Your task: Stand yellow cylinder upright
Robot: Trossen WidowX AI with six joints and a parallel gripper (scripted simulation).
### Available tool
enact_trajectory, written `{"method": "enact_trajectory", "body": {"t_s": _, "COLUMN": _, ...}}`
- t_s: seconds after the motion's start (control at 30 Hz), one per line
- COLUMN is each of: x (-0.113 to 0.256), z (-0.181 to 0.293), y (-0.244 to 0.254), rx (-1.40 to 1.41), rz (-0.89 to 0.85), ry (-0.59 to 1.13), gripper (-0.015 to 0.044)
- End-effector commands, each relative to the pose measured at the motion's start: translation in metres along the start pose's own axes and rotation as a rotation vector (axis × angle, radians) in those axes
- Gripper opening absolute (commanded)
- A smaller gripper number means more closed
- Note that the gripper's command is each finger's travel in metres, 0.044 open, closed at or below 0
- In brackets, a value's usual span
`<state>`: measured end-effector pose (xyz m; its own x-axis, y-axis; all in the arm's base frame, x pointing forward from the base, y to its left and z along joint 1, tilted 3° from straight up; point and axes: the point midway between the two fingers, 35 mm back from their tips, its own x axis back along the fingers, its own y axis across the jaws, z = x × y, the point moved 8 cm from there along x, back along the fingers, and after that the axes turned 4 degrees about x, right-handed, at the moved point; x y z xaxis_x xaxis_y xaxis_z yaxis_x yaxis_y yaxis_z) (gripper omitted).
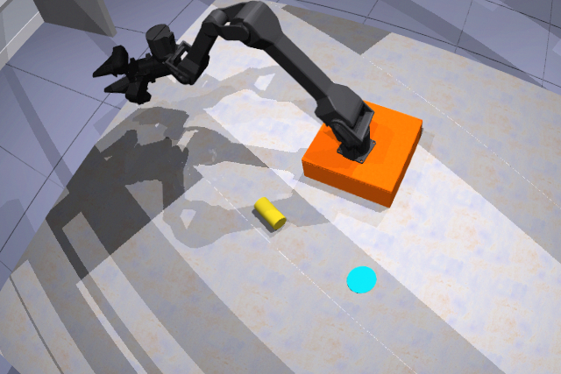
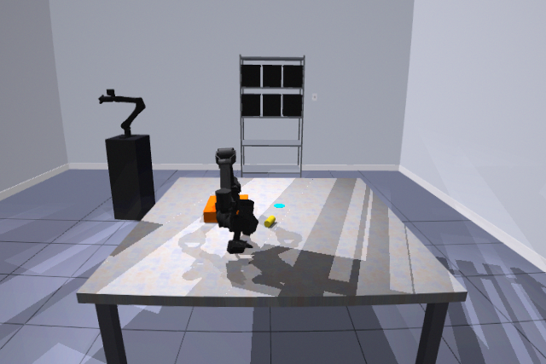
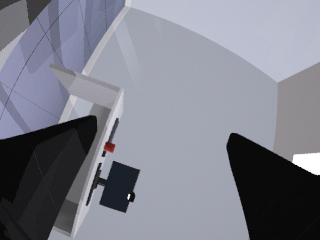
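Observation:
The yellow cylinder (image 1: 270, 213) (image 2: 270, 221) lies on its side on the table. The flat cyan circle (image 1: 361, 279) (image 2: 279, 205) lies apart from it, with nothing standing on it. My gripper (image 1: 99, 81) is open and empty, raised in the air well away from the cylinder and the circle. In the wrist view its two fingertips (image 3: 162, 131) stand wide apart and point away toward the room, so neither the cylinder nor the circle shows there.
The arm stands on an orange block (image 1: 403, 134) (image 2: 211, 215) on the table (image 1: 452, 334) (image 2: 145, 278). The block is beside the cylinder and the circle. A desk with a monitor (image 3: 120, 186) shows beyond the fingers. A second arm on a black pedestal (image 2: 127, 175) and a shelf stand farther off.

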<state>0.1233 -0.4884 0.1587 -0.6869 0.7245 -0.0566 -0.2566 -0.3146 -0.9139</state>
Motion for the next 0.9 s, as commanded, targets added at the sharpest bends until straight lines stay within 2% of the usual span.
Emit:
{"method": "enact_trajectory", "body": {"t_s": 0.0, "x": -0.001, "z": -0.002, "y": -0.001, "rx": -0.005, "rz": -0.004, "ry": -0.004, "gripper": 0.0374}}
{"method": "enact_trajectory", "body": {"t_s": 0.1, "x": -0.010, "z": -0.026, "y": -0.012, "rx": -0.069, "rz": -0.062, "ry": -0.054, "gripper": 0.0309}}
{"method": "enact_trajectory", "body": {"t_s": 0.43, "x": -0.018, "z": -0.136, "y": -0.062, "rx": -0.263, "rz": -0.357, "ry": -0.272, "gripper": 0.0309}}
{"method": "enact_trajectory", "body": {"t_s": 0.63, "x": 0.005, "z": -0.199, "y": -0.090, "rx": -0.308, "rz": -0.563, "ry": -0.398, "gripper": 0.0309}}
{"method": "enact_trajectory", "body": {"t_s": 0.87, "x": 0.054, "z": -0.260, "y": -0.119, "rx": -0.286, "rz": -0.815, "ry": -0.530, "gripper": 0.0309}}
